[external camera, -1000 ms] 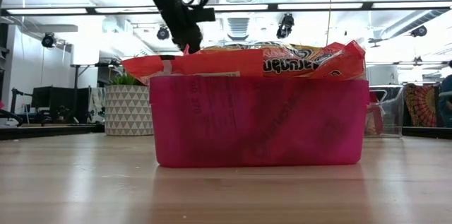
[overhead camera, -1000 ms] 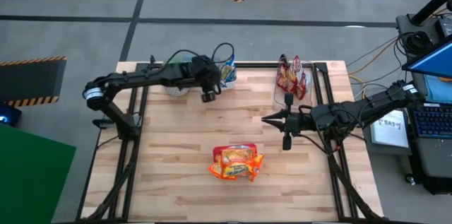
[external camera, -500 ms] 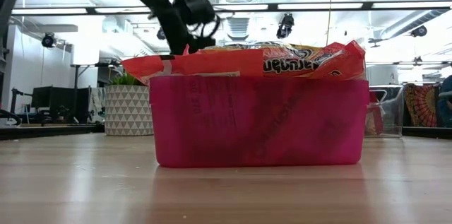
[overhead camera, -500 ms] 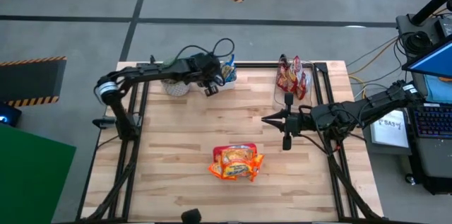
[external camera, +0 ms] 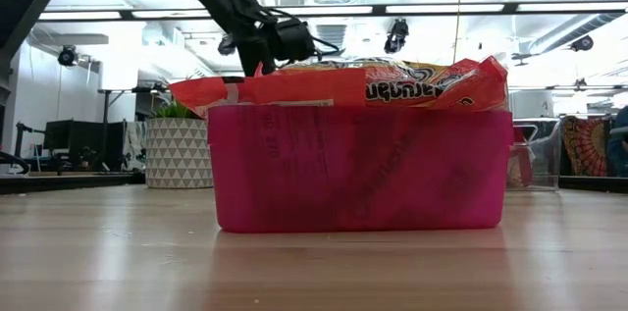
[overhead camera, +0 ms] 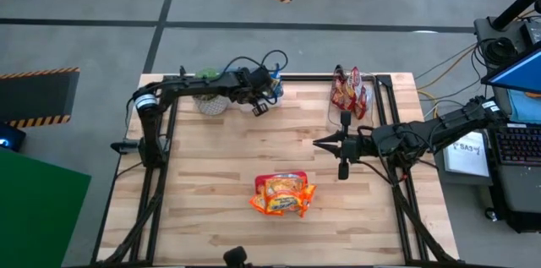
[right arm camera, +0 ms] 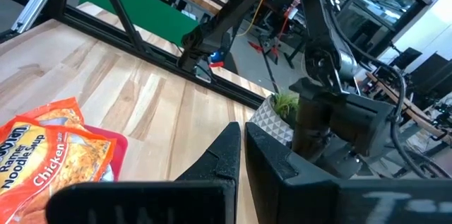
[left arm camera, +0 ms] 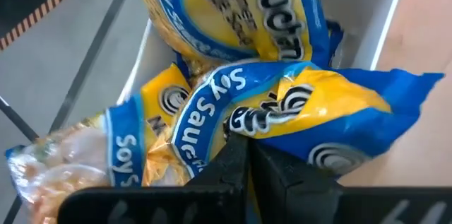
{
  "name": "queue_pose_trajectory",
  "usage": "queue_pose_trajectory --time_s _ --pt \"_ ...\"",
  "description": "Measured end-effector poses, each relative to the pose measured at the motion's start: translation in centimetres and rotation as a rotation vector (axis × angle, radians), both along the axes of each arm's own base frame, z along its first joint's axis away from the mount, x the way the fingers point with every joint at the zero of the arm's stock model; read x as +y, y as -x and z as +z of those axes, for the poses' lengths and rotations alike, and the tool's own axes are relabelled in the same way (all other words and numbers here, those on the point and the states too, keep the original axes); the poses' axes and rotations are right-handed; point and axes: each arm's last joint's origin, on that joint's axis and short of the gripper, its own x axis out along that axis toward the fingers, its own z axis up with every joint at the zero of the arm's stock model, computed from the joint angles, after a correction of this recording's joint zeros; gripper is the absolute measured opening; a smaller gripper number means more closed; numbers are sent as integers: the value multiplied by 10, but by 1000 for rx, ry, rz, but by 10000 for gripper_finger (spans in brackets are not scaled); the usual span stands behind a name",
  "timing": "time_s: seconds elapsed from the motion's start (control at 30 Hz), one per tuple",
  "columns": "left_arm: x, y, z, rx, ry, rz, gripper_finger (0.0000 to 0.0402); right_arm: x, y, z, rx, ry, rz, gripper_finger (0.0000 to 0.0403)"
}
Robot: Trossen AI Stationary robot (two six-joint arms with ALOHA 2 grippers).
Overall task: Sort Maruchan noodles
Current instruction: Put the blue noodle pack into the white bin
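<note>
Blue-and-yellow noodle packets (left arm camera: 282,107) lie heaped in a white bin (overhead camera: 275,92) at the table's far edge. My left gripper (overhead camera: 260,106) is shut right beside that bin, with its tips at the topmost packet. This packet lies over the bin's wall (left arm camera: 387,19). Orange packets (overhead camera: 284,195) fill a pink bin (external camera: 358,169) near the front. Dark red packets (overhead camera: 347,90) stand in a clear bin at the far right. My right gripper (overhead camera: 321,143) is shut and empty over the table's right half. My left gripper's shut fingertips (left arm camera: 239,148) meet the near edge (left arm camera: 233,124) of the topmost blue-and-yellow packet, coming from the table's left side. The packet rests on the other packets and on the bin's wall. Whether the fingers pinch its seam or only touch it, I cannot tell.
A potted plant in a white patterned pot (overhead camera: 211,101) stands at the far edge, left of the white bin and under my left arm. Bare wooden table (overhead camera: 211,175) lies between the three bins. Black frame rails run along the left and right edges.
My left gripper has gone toward the table's far edge and to the right, up to the white bin, and has closed.
</note>
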Motion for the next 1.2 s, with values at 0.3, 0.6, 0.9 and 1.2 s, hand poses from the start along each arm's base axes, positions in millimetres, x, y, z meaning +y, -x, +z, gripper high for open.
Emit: queue_pose_trajectory --time_s 0.3,0.6,0.9,1.2 --pt "2 -10 31 -97 -44 -4 0 0 0 0 2 -16 -3 13" --pt "8 -16 16 -160 -47 64 0 0 0 -1 11 -15 -4 13" --pt "2 -11 40 -183 -117 78 0 0 0 -1 12 -16 -4 13" --pt "-15 -11 34 -193 -10 -82 0 0 0 -1 11 -21 -5 13"
